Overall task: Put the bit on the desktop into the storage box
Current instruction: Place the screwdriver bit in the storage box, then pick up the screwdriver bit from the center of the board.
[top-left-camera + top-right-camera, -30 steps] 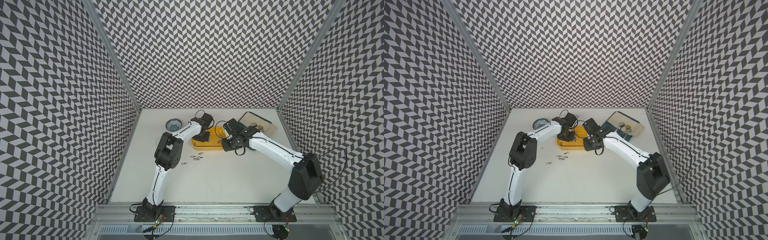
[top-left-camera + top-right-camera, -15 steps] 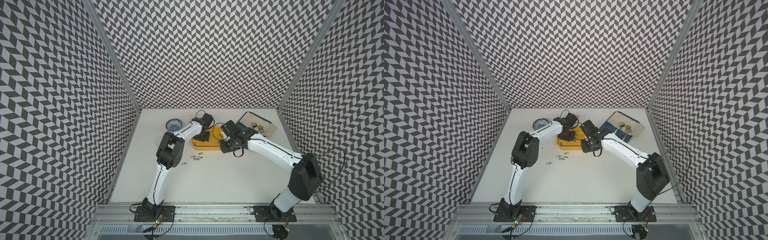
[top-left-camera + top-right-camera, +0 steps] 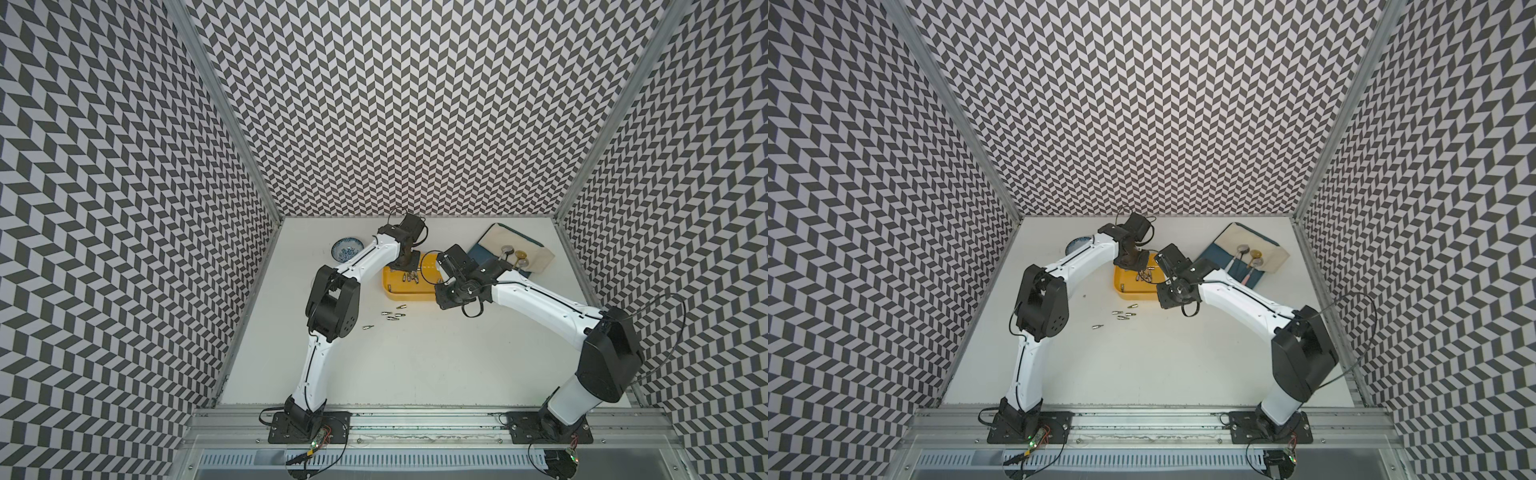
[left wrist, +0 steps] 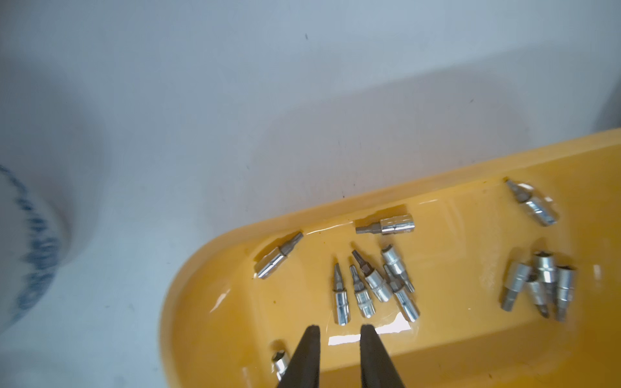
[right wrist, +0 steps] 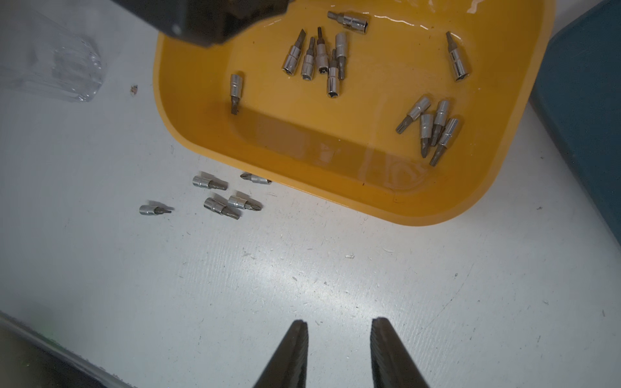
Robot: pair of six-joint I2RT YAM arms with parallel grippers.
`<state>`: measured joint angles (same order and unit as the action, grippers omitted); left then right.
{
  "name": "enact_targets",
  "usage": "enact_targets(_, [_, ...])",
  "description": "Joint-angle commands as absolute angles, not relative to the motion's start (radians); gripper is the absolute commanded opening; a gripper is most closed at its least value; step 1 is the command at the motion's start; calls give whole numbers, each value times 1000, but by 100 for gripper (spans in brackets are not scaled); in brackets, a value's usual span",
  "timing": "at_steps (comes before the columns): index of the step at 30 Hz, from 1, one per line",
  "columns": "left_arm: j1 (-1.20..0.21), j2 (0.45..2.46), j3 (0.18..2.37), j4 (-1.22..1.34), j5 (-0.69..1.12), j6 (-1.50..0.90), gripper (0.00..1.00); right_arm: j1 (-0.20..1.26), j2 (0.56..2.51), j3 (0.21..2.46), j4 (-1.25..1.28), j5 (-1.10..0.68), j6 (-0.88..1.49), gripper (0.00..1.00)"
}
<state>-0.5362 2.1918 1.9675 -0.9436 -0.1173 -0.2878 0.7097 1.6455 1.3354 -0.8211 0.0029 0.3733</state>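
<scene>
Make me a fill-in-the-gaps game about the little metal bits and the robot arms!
1. The storage box is coloured ____.
2. ____ bits lie on the desktop outside the box.
3. The left gripper hangs open above the ____.
4. The right gripper is open over the desktop and holds ____.
Missing words: yellow; five; storage box; nothing.

Pretty clearly a robotics lab test cell: black-and-white chevron walls box in a plain white bench. The left arm and right arm are bolted to an aluminium rail up front, with a bare circuit board dangling underneath.
</scene>
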Motion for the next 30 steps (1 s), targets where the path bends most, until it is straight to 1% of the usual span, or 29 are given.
enact_targets(1, [-493,2074,1992,-1006,-113,-291,28,736,1638,1336,-787,6,387,36])
enact_targets(4, [-471,1985,1948,-1032,-126,-299,31,761,1658,1344,-786,9,388,37])
enact_targets(10, [-442,1770,1713,-1034,-137,-312,33,819,1732,1403,-780,5,382,39])
enact_targets(14, [-396,1624,1584,-1034,-108,-327,36,884,1819,1492,-772,-4,363,40])
enact_targets(22, [-179,1384,1376,-1005,52,-294,40,989,2014,1670,-747,-8,228,43])
enact_targets(30, [-32,1299,1302,-1007,151,-252,43,1029,2130,1764,-712,-36,123,47])
